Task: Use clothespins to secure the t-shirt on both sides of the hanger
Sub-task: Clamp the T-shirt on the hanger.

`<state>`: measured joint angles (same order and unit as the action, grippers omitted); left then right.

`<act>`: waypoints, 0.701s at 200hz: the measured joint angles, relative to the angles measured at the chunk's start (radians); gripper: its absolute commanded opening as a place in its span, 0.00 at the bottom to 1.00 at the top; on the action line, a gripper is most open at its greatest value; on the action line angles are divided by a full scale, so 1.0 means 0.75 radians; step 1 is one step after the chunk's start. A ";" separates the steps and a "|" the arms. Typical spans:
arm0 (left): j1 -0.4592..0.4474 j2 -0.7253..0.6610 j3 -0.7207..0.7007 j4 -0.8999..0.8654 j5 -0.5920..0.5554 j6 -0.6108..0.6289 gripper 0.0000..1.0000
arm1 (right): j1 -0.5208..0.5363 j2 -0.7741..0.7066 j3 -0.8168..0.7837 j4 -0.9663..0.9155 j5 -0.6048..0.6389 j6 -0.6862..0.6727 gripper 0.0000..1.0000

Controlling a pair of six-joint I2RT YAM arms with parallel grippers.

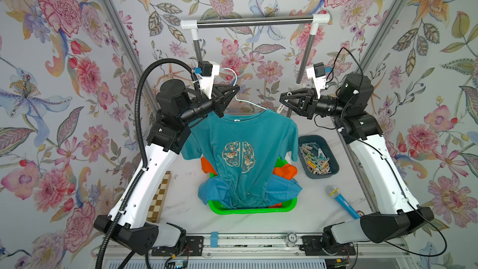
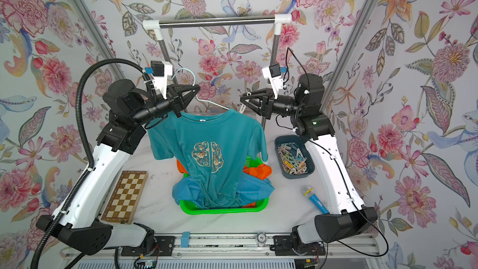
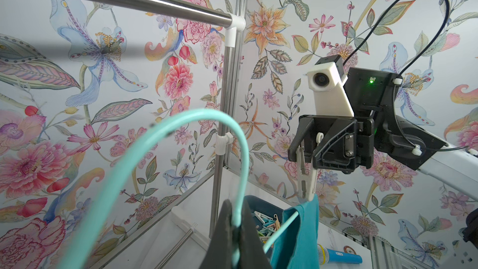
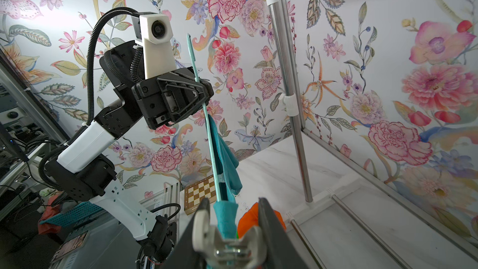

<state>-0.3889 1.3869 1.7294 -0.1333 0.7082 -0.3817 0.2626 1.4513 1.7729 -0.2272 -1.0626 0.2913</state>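
Floral-walled cell: left gripper (image 4: 205, 86) clenched on hanger (image 3: 196, 116) hook; right gripper (image 3: 309, 151) squeezes white clothespin (image 3: 306, 179) over t-shirt (image 1: 240, 135) shoulder (apparently astride fabric). Risk: clothespin bites fabric only, missing hanger; t-shirt slips.

**Bright, even light; wide-angle warp**

Both top views are evenly lit and sharp, with soft shadows on the counter (image 1: 186, 213). Wrist views warp toward their edges; the near hanger (image 3: 201, 114) blurs, and glare whitens a wall (image 4: 59, 18) patch.

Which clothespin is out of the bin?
The white clothespin pinched in the right gripper, at the shoulder of the teal t-shirt; all the other clothespins lie heaped in the dark blue bin.
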 measured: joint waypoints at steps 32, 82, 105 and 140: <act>0.000 0.000 -0.006 0.003 0.016 0.000 0.00 | 0.005 0.000 -0.001 -0.002 -0.010 -0.001 0.32; 0.000 0.000 -0.010 0.018 0.056 -0.014 0.00 | 0.005 -0.001 -0.017 -0.002 -0.062 -0.008 0.32; 0.000 0.000 -0.010 0.031 0.064 -0.015 0.00 | 0.005 -0.001 -0.023 -0.001 -0.086 -0.016 0.32; 0.000 0.000 -0.011 0.031 0.069 -0.016 0.00 | 0.005 -0.001 -0.037 -0.001 -0.121 -0.033 0.32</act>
<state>-0.3889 1.3869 1.7214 -0.1104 0.7597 -0.3939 0.2665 1.4506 1.7451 -0.2276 -1.1534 0.2665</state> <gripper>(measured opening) 0.066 0.317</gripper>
